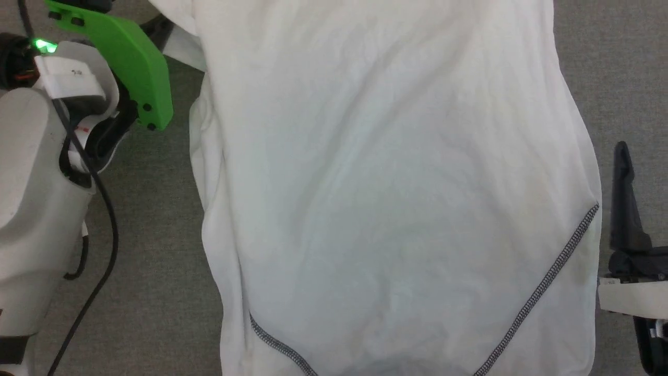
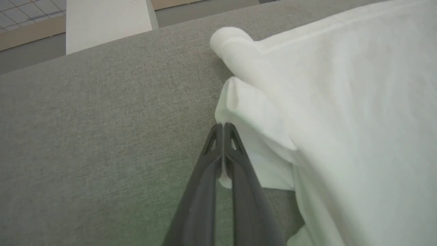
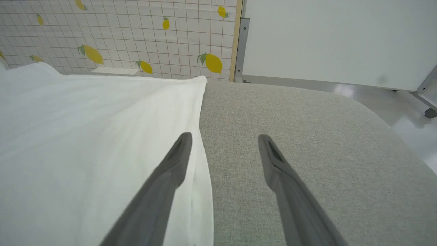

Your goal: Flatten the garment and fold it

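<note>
Head view, shirt: the white shirt (image 1: 396,183) is spread wide over the grey bench (image 1: 156,292), lightly rumpled, and runs off the top and bottom of the picture.
Head view, seams: there are two dark zigzag seams. A long one (image 1: 548,282) slants up to the right edge, and a short one (image 1: 276,344) sits at the lower left.
Head view, left arm: the pale forearm (image 1: 31,209), a green bracket (image 1: 133,62) and a black cable (image 1: 102,245) hang over bare bench beside the shirt.
Head view, right side: one dark finger (image 1: 624,177) stands just off the shirt's right edge.
Left wrist view, pincer: the left pincer (image 2: 222,127) is clamped tight, with a slip of white cloth caught between its fingers. It's gripping a folded flap at the shirt's edge.
Left wrist view, shirt: it is bunched in soft rolled folds on the right, with open bench on the left.
Left wrist view, beyond: a white block (image 2: 107,20) stands past the bench's far edge.
Right wrist view, pincer: the right pincer (image 3: 224,137) is spread wide and holds nothing. One finger is over the shirt's edge and the other is over bare bench.
Right wrist view, shirt: it lies flat on the left, its edge running straight away.
Right wrist view, beyond: a lemon-print wall (image 3: 119,30) and a white panel (image 3: 341,37).
</note>
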Tool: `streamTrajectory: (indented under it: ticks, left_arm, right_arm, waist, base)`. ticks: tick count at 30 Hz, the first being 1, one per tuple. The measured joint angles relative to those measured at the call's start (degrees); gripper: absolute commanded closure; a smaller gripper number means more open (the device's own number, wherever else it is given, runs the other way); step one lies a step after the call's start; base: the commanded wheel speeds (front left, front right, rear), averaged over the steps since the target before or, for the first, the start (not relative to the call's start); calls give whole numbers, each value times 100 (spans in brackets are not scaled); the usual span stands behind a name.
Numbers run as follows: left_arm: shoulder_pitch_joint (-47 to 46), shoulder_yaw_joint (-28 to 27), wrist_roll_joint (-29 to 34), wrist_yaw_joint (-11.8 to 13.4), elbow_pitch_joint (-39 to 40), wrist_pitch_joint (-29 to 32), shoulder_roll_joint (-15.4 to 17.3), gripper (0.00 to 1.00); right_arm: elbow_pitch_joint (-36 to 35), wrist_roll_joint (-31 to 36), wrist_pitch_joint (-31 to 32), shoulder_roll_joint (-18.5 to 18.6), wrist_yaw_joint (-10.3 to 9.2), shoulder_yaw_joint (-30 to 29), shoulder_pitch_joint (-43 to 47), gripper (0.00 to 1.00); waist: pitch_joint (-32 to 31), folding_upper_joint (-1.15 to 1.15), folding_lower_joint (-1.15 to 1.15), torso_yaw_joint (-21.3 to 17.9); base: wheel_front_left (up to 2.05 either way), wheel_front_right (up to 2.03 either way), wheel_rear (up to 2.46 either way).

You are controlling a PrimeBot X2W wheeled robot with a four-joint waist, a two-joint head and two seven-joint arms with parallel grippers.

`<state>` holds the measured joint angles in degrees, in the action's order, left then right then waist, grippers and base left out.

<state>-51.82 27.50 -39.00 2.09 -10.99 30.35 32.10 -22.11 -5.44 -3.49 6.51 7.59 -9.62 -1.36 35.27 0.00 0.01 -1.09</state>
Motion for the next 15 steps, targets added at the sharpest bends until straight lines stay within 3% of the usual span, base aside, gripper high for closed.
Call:
streamTrajectory:
  ticks: [5,15]
  left_arm:
    - [195,-222,-33,51,63,-287,157,100]
    - [1064,-813,-332,134,413,-471,983,100]
  right_arm:
    - [91,53,-4,-52,0,44,24,0]
    - [245,158,54,-236,0,62,387,0]
  waist:
    - [-342,0,0,29]
    - [-1294,0,-1,108]
  base:
    - [0,0,0]
    - [0,0,0]
